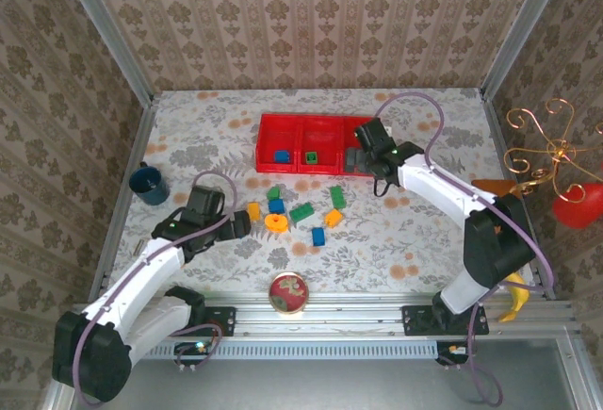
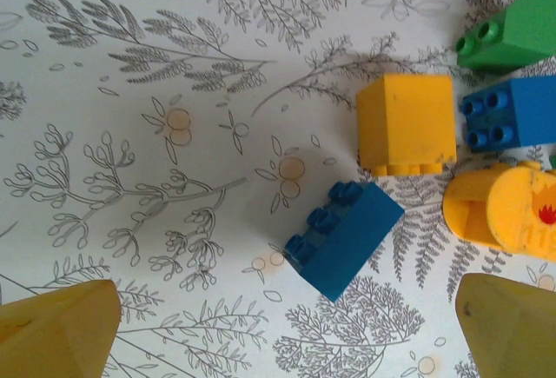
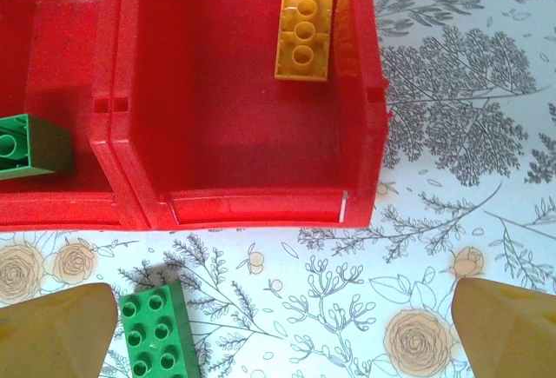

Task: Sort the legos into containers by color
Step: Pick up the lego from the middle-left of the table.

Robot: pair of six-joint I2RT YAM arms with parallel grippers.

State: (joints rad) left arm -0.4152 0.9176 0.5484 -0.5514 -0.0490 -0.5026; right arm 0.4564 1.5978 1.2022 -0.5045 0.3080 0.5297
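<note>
Legos: orange block [image 3: 304,30] is lying flat, studs down, in far corner of red tray's [image 3: 248,208] end compartment, straight ahead of R gripper [image 3: 282,326]. R fingers [image 3: 52,330] are standing wide apart, gripping nothing, hanging over the cloth just short of tray's near wall. Green block [image 3: 30,143] is sitting in the next compartment over. Loose green block [image 3: 156,334] is lying on the cloth outside tray, just inside one R fingertip; can't tell if touching.

Top view: tray blue block [image 1: 282,156] is resting in the compartment farthest from R fingers.

L side: tilted blue block [image 2: 343,237] is lying between and a bit ahead of L gripper [image 2: 287,317], not touching either finger. L fingers [image 2: 56,330] are spread wide, holding nothing. Ahead of them, orange cube [image 2: 407,123] and 2nd blue block [image 2: 512,113] are sitting just beside each other; far green block [image 2: 512,32] is lying beyond. Orange ring [image 2: 512,213] is sitting just ahead of one L fingertip.

Farther out: dark blue cup [image 1: 149,184] is standing well apart from L fingers; round dish [image 1: 288,293] is sitting near the arm bases; banana [image 1: 513,299] is lying behind R arm.
</note>
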